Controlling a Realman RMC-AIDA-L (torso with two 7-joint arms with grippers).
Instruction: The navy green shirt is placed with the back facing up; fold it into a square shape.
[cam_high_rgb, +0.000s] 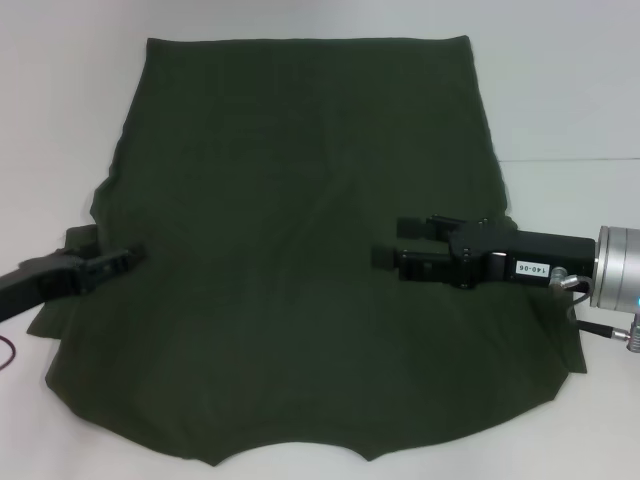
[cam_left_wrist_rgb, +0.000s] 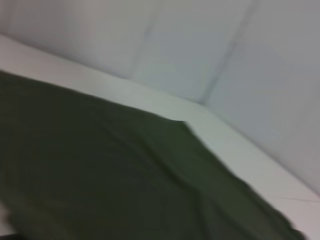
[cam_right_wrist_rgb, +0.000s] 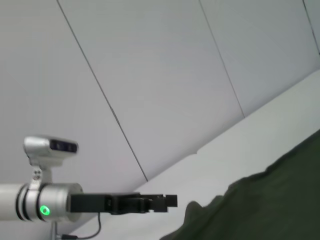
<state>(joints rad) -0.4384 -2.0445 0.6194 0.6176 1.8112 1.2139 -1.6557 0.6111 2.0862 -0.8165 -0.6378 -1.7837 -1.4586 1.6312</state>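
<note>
Basically you've got the navy green shirt (cam_high_rgb: 300, 260) flat mid-counter (cam_high_rgb: 560, 90), no body fold yet. Right gripper (cam_high_rgb: 385, 243) spread over it; left gripper (cam_high_rgb: 135, 256) at left edge, holding nothing.

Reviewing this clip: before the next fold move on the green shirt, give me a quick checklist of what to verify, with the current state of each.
1. Navy green shirt lies spread on the white table, plain side up: ok.
2. No fold made yet; the far hem is straight, but the near edge is wavy and the left sleeve area is bunched: not ok for a clean square.
3. Left gripper at the shirt's left edge, by the bunched sleeve: ok.
4. Left gripper actually pinching fabric: no.
5. Right gripper over the shirt's right half, jaws apart, holding nothing: ok.
6. Arms well apart across the shirt, no crossing: ok.
</note>
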